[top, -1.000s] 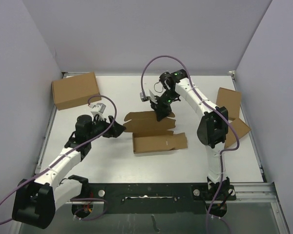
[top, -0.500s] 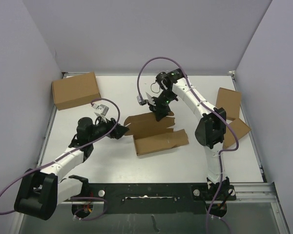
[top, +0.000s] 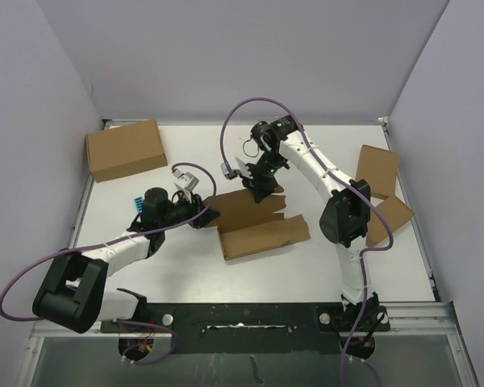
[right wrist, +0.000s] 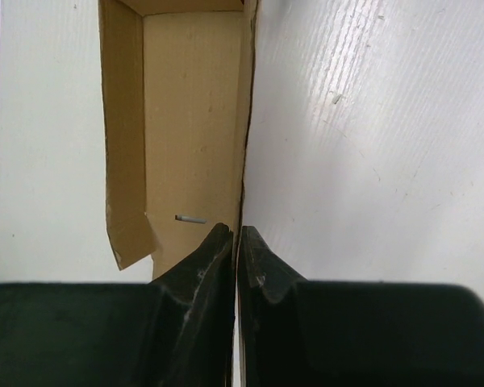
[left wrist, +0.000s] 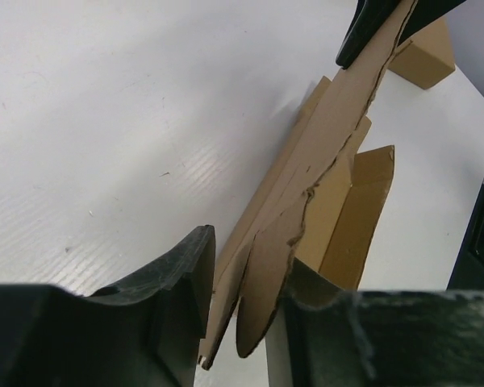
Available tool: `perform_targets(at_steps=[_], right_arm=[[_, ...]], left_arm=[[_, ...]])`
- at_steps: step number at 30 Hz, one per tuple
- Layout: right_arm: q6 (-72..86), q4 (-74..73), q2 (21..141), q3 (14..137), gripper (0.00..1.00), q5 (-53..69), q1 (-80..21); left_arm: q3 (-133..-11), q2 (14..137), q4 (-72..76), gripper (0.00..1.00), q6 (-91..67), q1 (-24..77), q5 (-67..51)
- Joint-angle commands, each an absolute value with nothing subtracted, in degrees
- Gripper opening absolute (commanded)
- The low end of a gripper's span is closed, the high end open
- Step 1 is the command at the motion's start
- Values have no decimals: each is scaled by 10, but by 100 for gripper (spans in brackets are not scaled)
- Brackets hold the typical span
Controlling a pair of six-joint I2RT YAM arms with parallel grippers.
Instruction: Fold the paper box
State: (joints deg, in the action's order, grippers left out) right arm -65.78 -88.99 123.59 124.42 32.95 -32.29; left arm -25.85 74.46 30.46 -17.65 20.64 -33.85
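Note:
The paper box [top: 262, 234] is a half-folded brown cardboard sheet lying mid-table, its near part forming a shallow trough. My right gripper [top: 258, 192] is shut on the sheet's raised far edge; in the right wrist view its fingertips [right wrist: 236, 230] pinch the thin edge of the paper box [right wrist: 194, 121]. My left gripper [top: 208, 216] is at the sheet's left end. In the left wrist view two splayed end flaps of the paper box [left wrist: 339, 137] stand between its fingers [left wrist: 248, 258]. The left finger rests against them, while a gap shows on the right.
A larger closed brown carton [top: 125, 149] sits at the back left. Two closed brown boxes [top: 377, 169] [top: 391, 216] lie by the right wall, behind the right arm; one box [left wrist: 426, 56] shows in the left wrist view. Walls enclose three sides.
My left gripper has travelled right to the sheet's left end and its jaws have narrowed around the flaps. The right gripper has shifted slightly left, turning the sheet a little.

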Motion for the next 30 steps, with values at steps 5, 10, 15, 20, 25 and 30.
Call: perform_targets(at_steps=[5, 10, 15, 20, 25, 30], right_arm=[[-667, -904, 1232, 1261, 8, 334, -324], [-666, -899, 1221, 1251, 12, 345, -319], [-650, -890, 1204, 1251, 37, 371, -291], [-642, -883, 1162, 1240, 69, 423, -247], [-631, -836, 1086, 1144, 81, 482, -195], [-556, -699, 996, 993, 79, 565, -96]], left_arm=[[-295, 767, 365, 1, -166, 210, -367], [-292, 765, 365, 0, -141, 213, -382], [-282, 754, 363, 0, -119, 214, -372], [-261, 733, 381, 0, -103, 224, -347], [-244, 709, 388, 0, -78, 248, -322], [-223, 683, 403, 0, -78, 255, -306]])
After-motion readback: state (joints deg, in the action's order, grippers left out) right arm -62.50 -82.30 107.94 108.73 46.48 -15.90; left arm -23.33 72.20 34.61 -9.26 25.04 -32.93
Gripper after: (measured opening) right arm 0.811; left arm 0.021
